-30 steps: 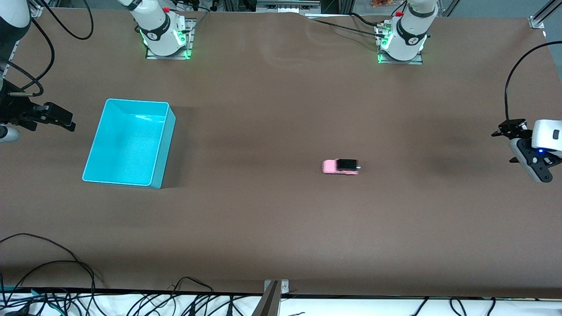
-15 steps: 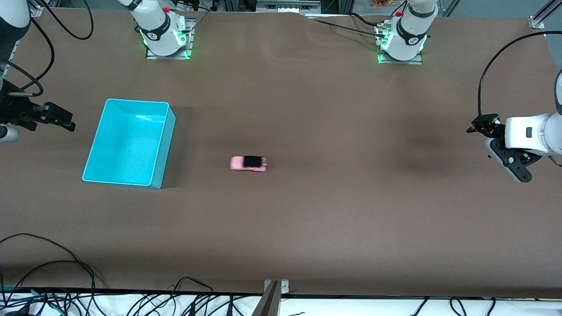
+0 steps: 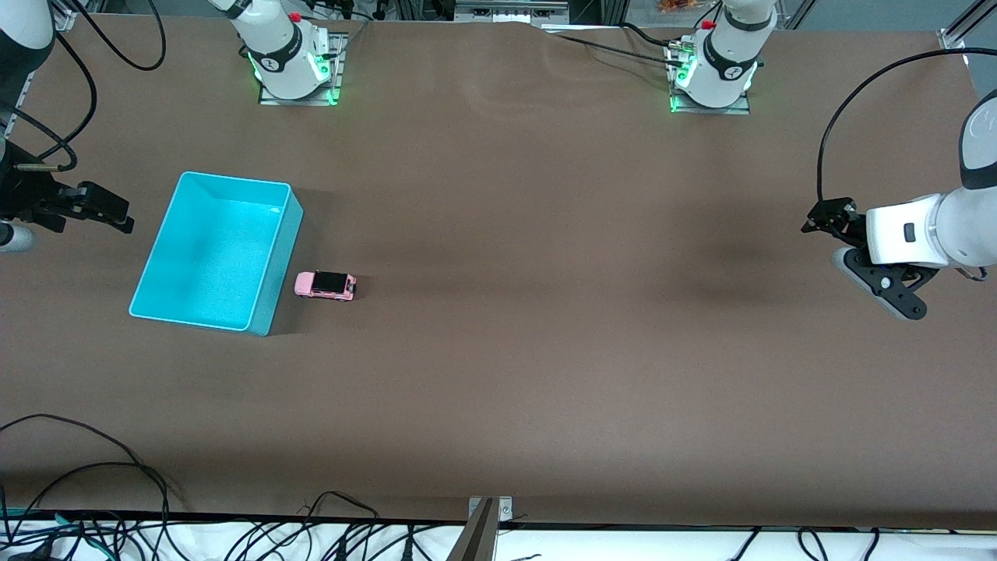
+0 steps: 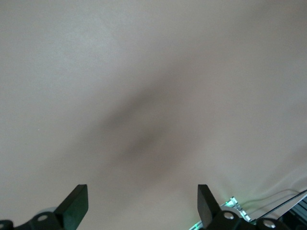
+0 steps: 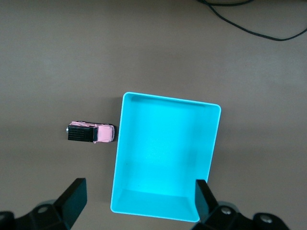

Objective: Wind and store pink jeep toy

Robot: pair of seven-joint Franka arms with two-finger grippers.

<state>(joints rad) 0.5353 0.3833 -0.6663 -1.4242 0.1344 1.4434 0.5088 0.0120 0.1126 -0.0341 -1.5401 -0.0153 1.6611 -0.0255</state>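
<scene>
Pink jeep toy (image 3: 325,285) — beside (outside) bin (image 3: 269,269)

Both arms are glossy white with black joint bands, and their bases (image 3: 296,58) glow green. The left claw (image 3: 827,216) is black on a white wrist, with a black cable looping above. The right claw (image 3: 105,207) is black too.

Pink jeep (image 3: 325,285) (image 5: 91,132), black roof: upright on wheels on table, just beside turquoise bin (image 3: 269,262) (image 5: 121,143).
</scene>
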